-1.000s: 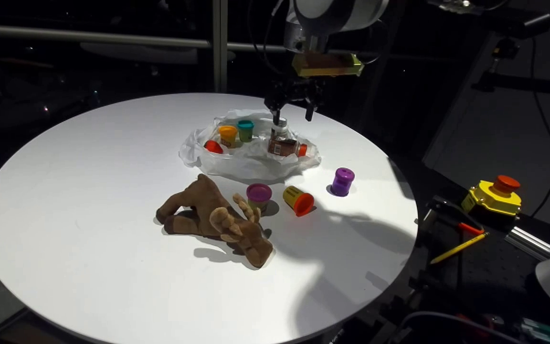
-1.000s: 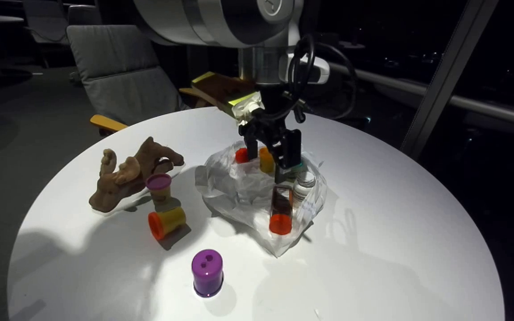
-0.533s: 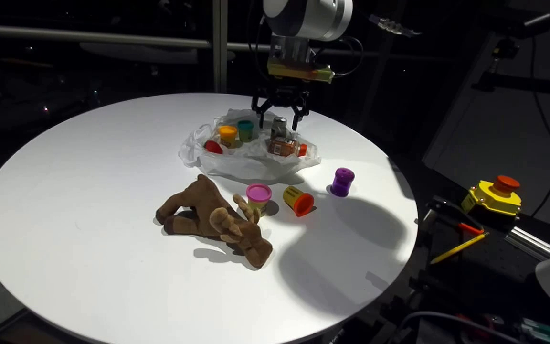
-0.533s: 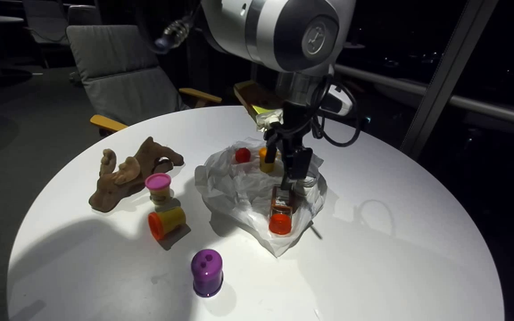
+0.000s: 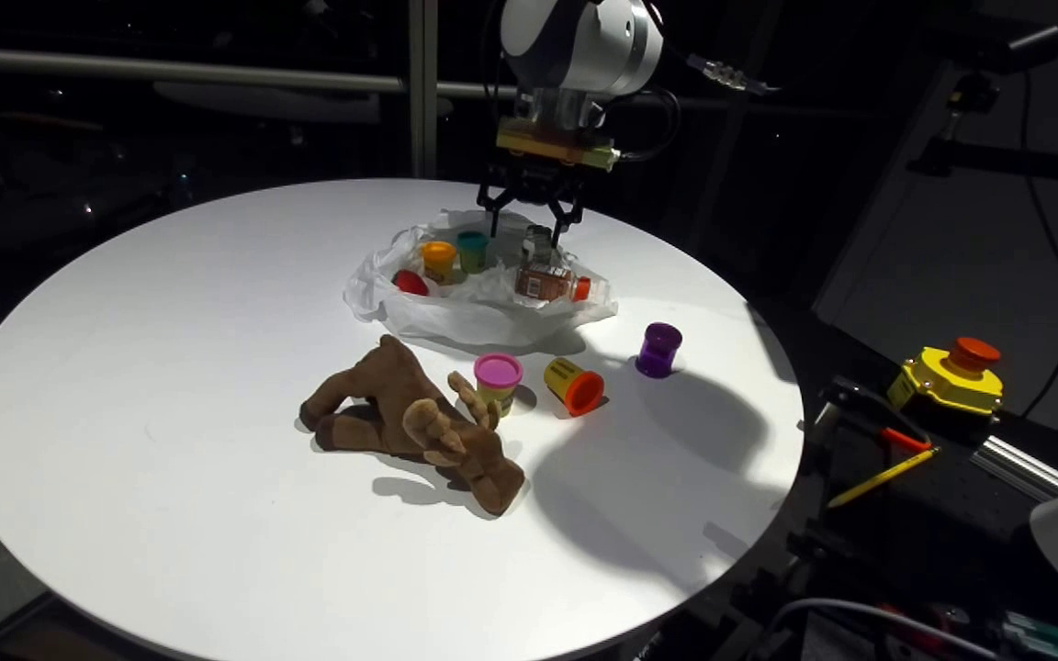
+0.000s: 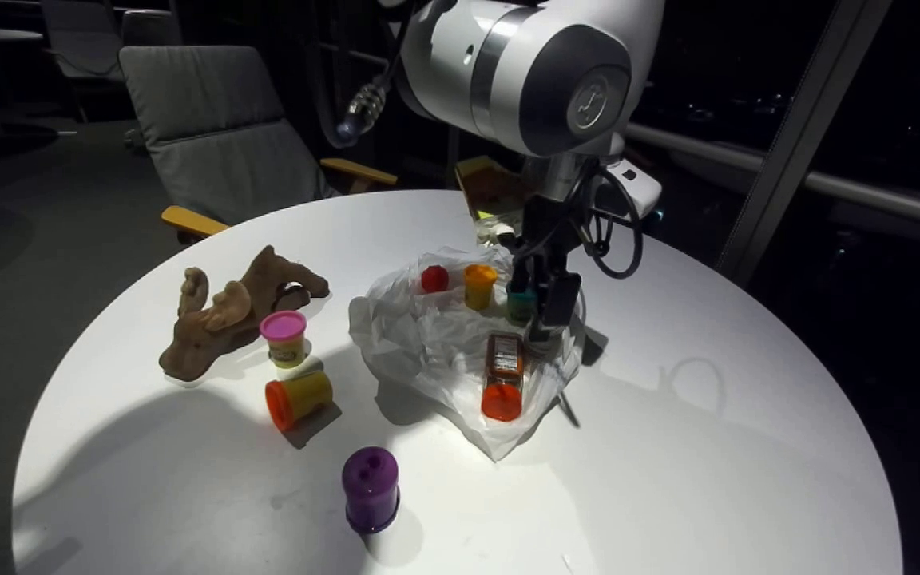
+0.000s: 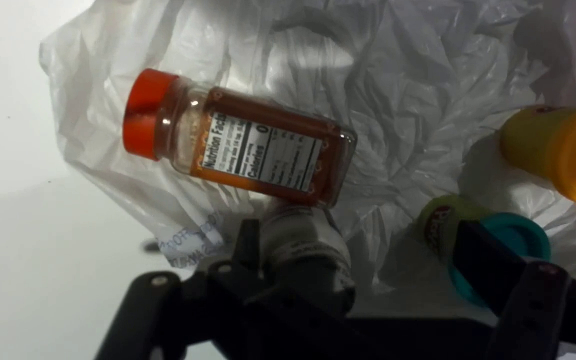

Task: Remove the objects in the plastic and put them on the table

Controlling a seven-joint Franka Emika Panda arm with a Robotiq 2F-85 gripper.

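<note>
Five pieces lie in the plastic bag (image 5: 465, 321), on the far side of the table (image 5: 143, 441) in an exterior view: a red round piece (image 5: 410, 283), an orange-lidded tub (image 5: 438, 262), a teal-lidded tub (image 7: 518, 235), a pale bottle (image 7: 303, 240) and a red-capped spice jar (image 7: 263, 145). The brown plush animal (image 5: 396, 404), pink-lidded tub (image 5: 498, 375), yellow tub (image 5: 573, 386) (on its side) and purple pot (image 5: 658, 351) are already out on the near side. Over the last second none of these has moved; only my gripper (image 5: 524, 239) has, turning and shifting left above the bag's far right, so I judge I am lining up the next pick, likely the pale bottle. I reach down from above, my fingers (image 7: 250, 242) wide apart and holding nothing. In the wrist view the pale bottle shows between them, nearer one, and the other covers part of the teal-lidded tub. They hide much, so whether I touch either I cannot tell.
</note>
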